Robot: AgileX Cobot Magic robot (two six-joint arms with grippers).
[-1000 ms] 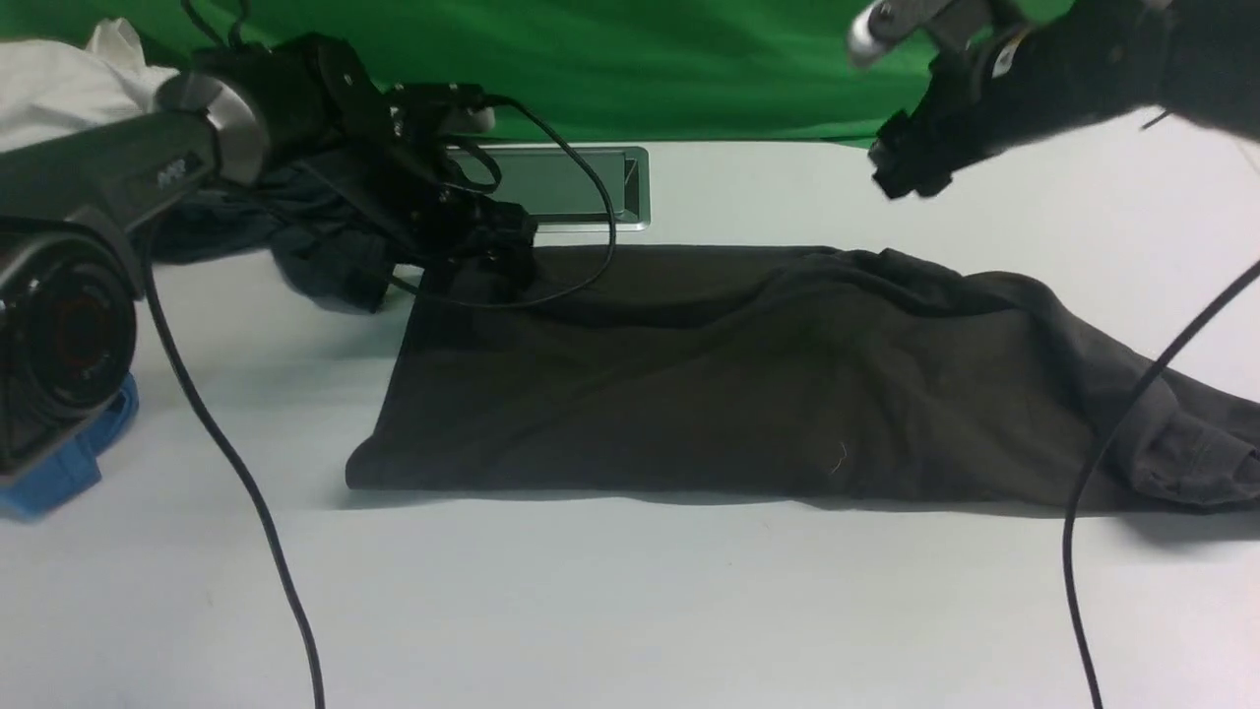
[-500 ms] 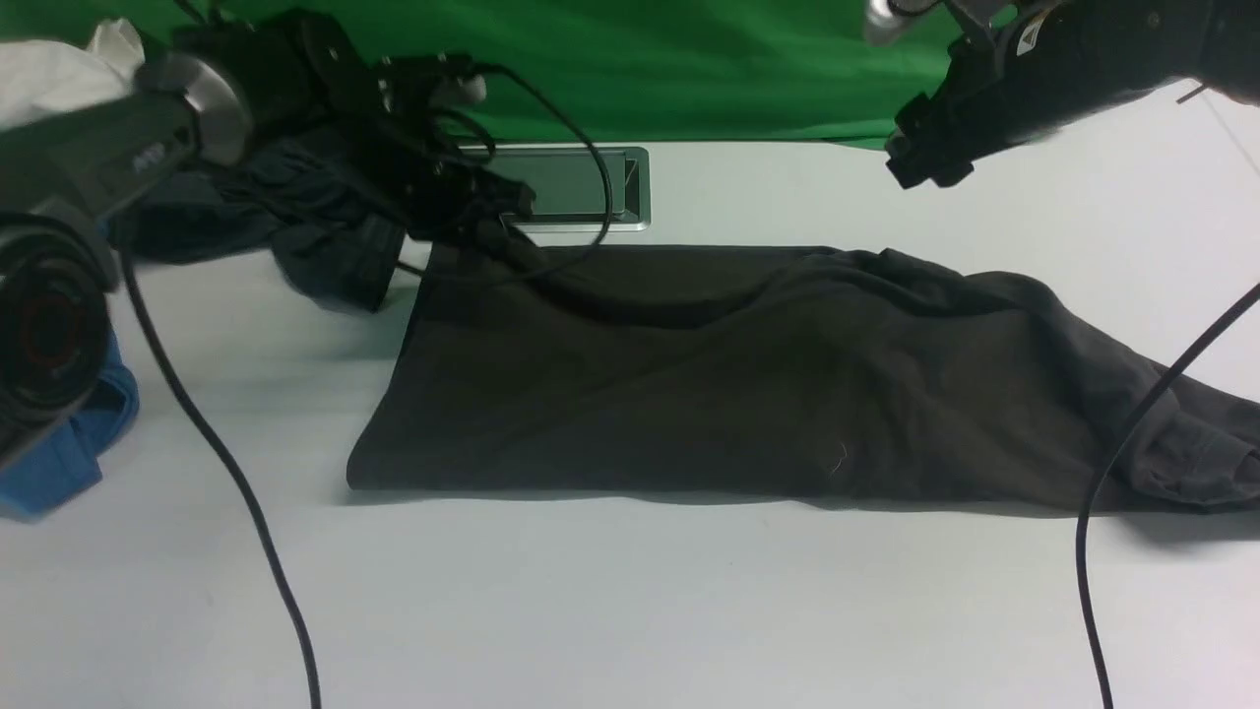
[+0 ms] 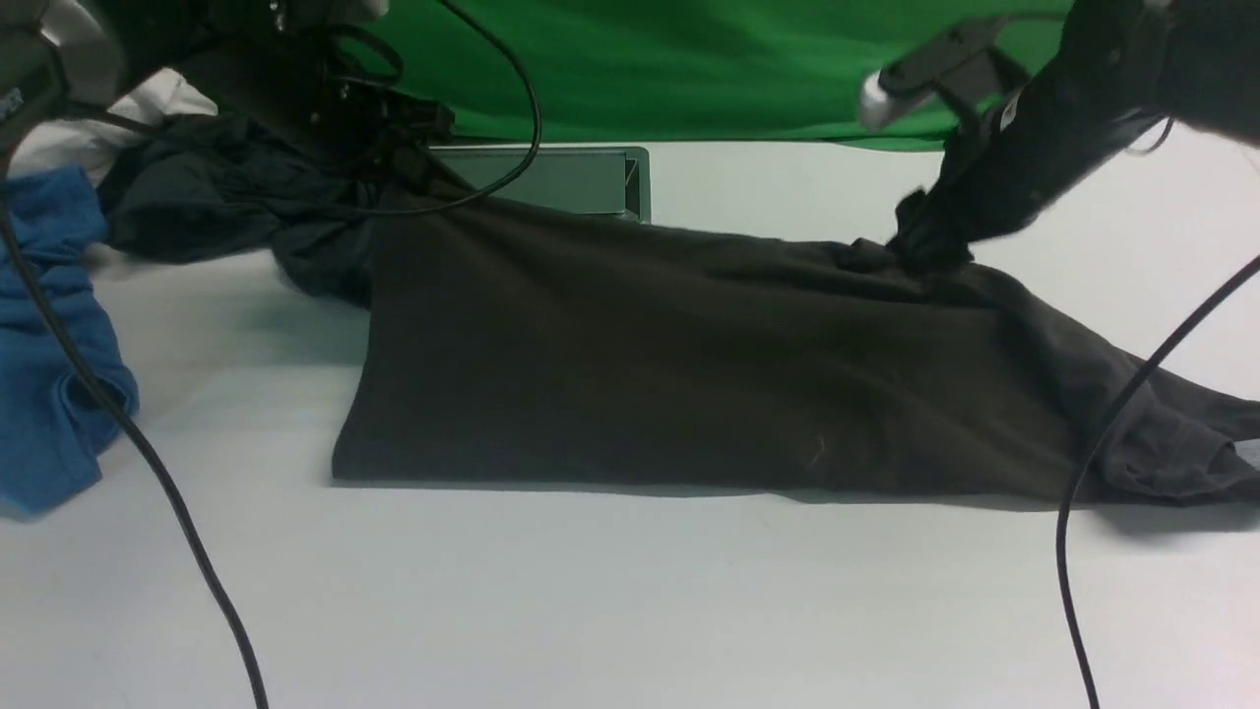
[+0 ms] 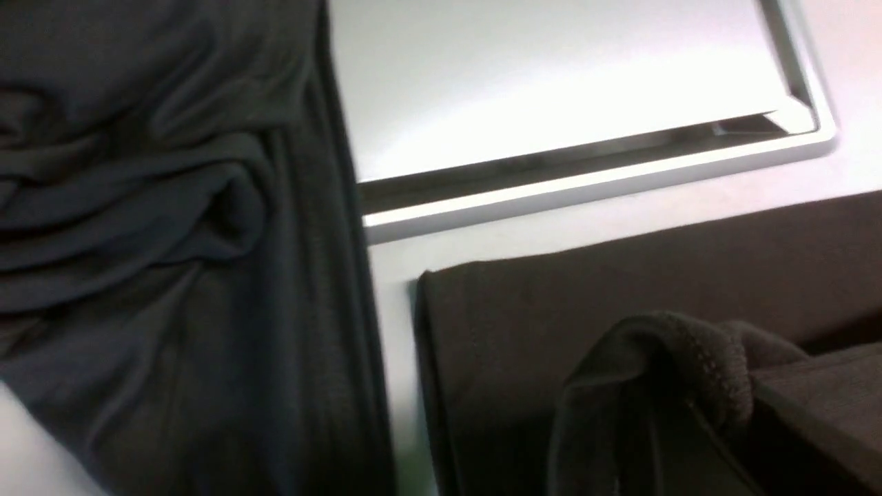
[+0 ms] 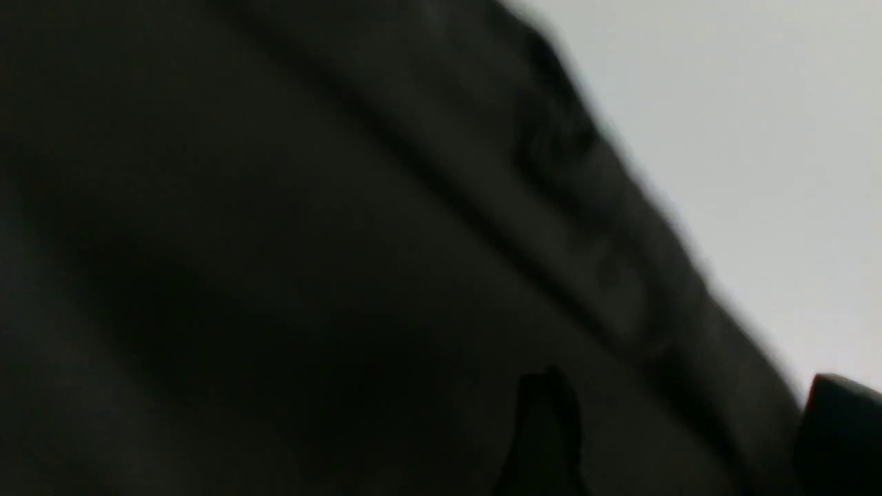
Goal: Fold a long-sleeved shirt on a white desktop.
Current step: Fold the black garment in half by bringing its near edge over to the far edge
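Left wrist view alone, long-sleeved shirt [image 4: 620, 289] hem bunched

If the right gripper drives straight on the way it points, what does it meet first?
The long-sleeved shirt. The right gripper points down at its bunched far edge, jaws open, still well above the fabric. The white desktop lies just beneath, though depth is hard to judge.

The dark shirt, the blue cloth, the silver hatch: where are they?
Dark shirt [image 3: 640, 364], front view, middle of body.
Blue cloth [image 3: 39, 414], front view, lower folds.
Silver hatch [image 3: 571, 182], front view, its lid.
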